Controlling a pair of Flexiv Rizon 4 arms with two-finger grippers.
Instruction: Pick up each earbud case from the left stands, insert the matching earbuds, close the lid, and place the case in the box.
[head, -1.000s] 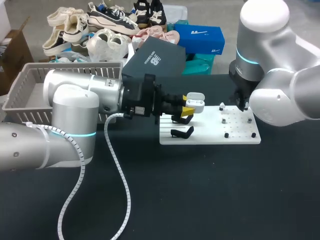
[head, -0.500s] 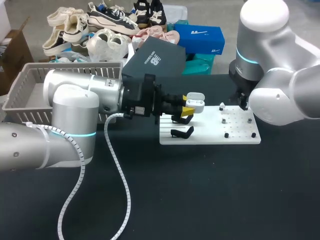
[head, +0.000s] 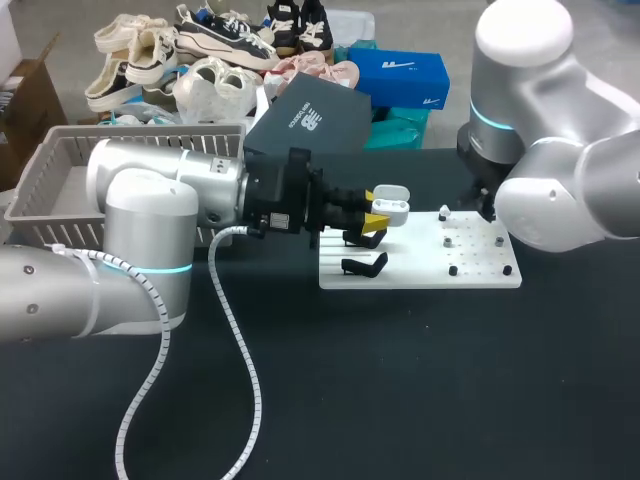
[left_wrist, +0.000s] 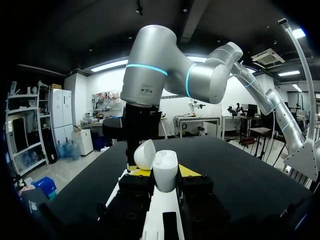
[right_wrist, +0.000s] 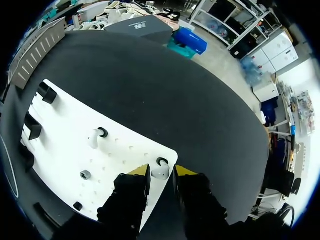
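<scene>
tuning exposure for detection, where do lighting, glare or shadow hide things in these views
Head view: even light; the earbud case and white board stand out on the black table. Left wrist view: the room behind is brighter, so the left gripper sits in shadow, though the case reads clearly. Right wrist view: the white earbud barely separates from the board.

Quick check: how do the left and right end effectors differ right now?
The left end effector is shut on the open earbud case, held above the white board; the right end effector is down at the board's corner, at an earbud, and I cannot tell whether it grips. The left reaches level; the right points down at the board. Both work over the same board.
</scene>
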